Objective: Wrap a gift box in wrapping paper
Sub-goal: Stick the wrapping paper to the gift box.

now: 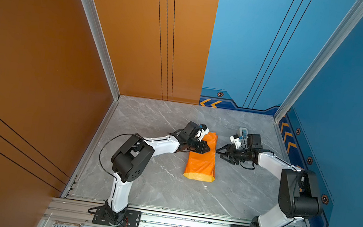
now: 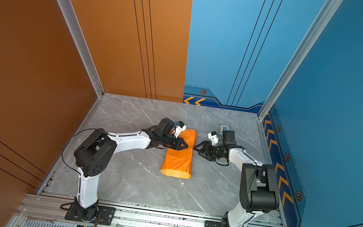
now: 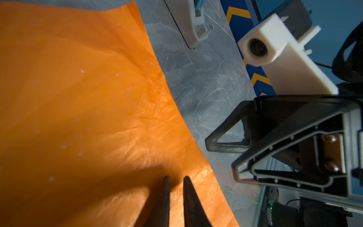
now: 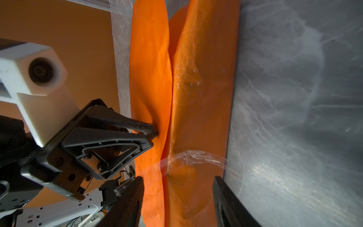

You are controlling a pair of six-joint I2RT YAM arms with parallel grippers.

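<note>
While the wrapping paper (image 1: 201, 162) lies folded into a long orange tube on the table (image 1: 153, 187), pale yellow showing at its near end, left gripper (image 1: 209, 148) bears on the paper's top, jaws almost closed, tips denting it. Right gripper (image 1: 218, 154) sits just off the paper's right side, jaws open. Clear tape strip (image 4: 196, 156) crosses the paper's seam. Tape dispenser (image 1: 243, 130) stands beyond the paper's far right corner.

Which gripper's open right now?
The right gripper: jaws spread wide beside the wrapping paper. The left gripper is nearly closed, pressing on the paper.
</note>
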